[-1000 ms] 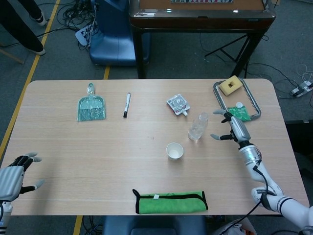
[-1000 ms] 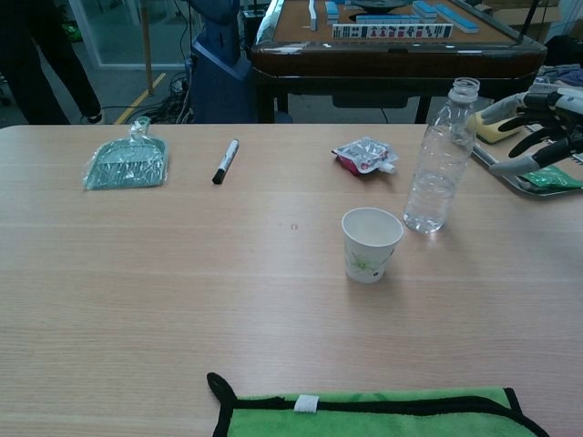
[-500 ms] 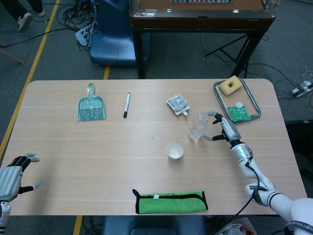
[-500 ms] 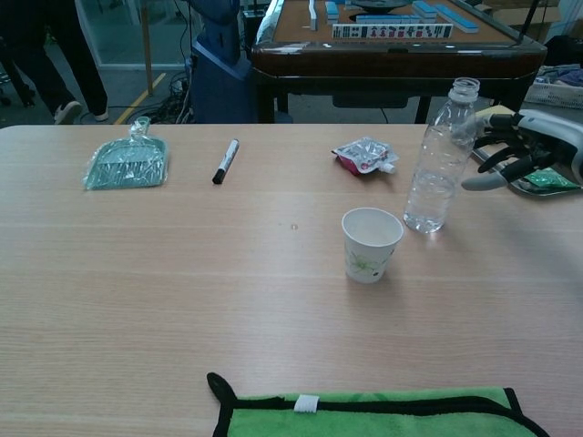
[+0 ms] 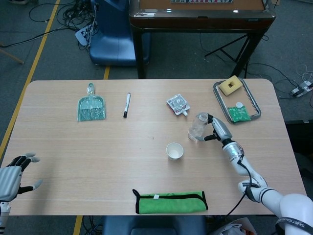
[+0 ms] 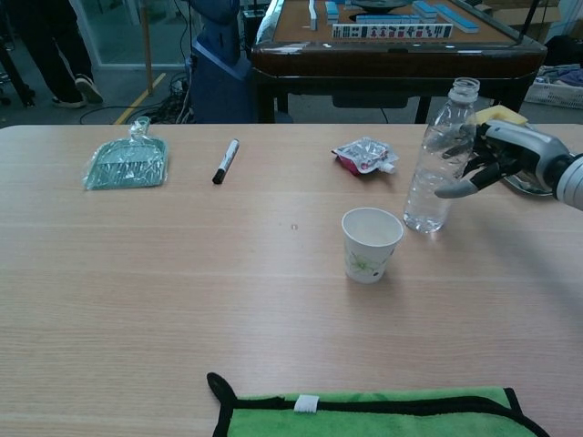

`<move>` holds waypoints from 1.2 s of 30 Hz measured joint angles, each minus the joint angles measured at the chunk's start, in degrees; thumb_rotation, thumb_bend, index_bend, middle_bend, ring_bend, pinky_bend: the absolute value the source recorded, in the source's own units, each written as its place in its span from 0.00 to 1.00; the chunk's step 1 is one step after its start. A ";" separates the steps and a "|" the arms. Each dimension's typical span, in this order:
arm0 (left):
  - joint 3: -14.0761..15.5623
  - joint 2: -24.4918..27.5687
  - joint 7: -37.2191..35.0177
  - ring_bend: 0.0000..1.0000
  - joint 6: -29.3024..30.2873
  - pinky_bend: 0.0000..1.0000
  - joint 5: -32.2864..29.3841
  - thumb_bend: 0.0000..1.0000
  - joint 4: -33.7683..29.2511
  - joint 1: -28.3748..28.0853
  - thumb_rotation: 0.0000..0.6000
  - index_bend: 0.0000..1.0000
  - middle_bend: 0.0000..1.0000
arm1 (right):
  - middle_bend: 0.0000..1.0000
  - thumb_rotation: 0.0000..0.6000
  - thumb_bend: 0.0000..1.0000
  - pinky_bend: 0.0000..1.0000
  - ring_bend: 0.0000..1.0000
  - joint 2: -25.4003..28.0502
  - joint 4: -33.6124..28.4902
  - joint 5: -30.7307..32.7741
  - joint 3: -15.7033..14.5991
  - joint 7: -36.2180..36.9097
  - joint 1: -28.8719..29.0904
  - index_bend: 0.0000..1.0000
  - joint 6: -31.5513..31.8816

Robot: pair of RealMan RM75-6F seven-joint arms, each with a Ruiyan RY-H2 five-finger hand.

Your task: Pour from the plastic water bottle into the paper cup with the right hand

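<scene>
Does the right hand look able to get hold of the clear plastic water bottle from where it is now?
Probably yes. The right hand is open right beside the clear plastic water bottle, fingers reaching around it, nothing between them. The white paper cup stands clear in front.

Far left: teal plastic-wrapped dustpan (image 5: pixel 91 107); black marker pen (image 5: pixel 126 105). Near the middle: red-and-white foil pouch (image 5: pixel 178 104). Far right: metal tray (image 5: pixel 253 102) holding yellow sponge (image 5: pixel 229 85). Near edge: green folded cloth (image 5: pixel 170 201).

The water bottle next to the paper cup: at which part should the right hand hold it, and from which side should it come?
Probably the middle of the bottle, taken from its right side, where the right hand already is. It stands upright, with no cap, so a side grip leaves the mouth free. The paper cup is at its front left, clear of that approach.
</scene>
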 measured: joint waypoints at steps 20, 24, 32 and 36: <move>-0.12 0.48 -0.40 0.23 -0.25 0.47 -0.39 0.15 -0.39 0.06 1.00 0.34 0.23 | 0.22 1.00 0.00 0.31 0.14 -1.65 1.47 0.67 -0.64 0.52 1.57 0.25 -1.89; -0.11 0.55 -0.38 0.23 -0.30 0.47 -0.45 0.15 -0.50 0.08 1.00 0.34 0.23 | 0.23 1.00 0.00 0.31 0.14 -1.87 1.78 0.85 -0.85 0.09 1.75 0.25 -2.50; -0.13 0.63 -0.44 0.23 -0.22 0.47 -0.46 0.15 -0.59 0.14 1.00 0.34 0.23 | 0.27 1.00 0.00 0.31 0.15 -2.51 2.52 1.53 -0.76 -0.75 1.94 0.25 -3.16; -0.16 0.74 -0.34 0.23 -0.28 0.47 -0.56 0.15 -0.77 0.14 1.00 0.34 0.23 | 0.30 1.00 0.00 0.31 0.19 -2.83 2.79 1.96 -0.54 -1.39 1.96 0.27 -3.31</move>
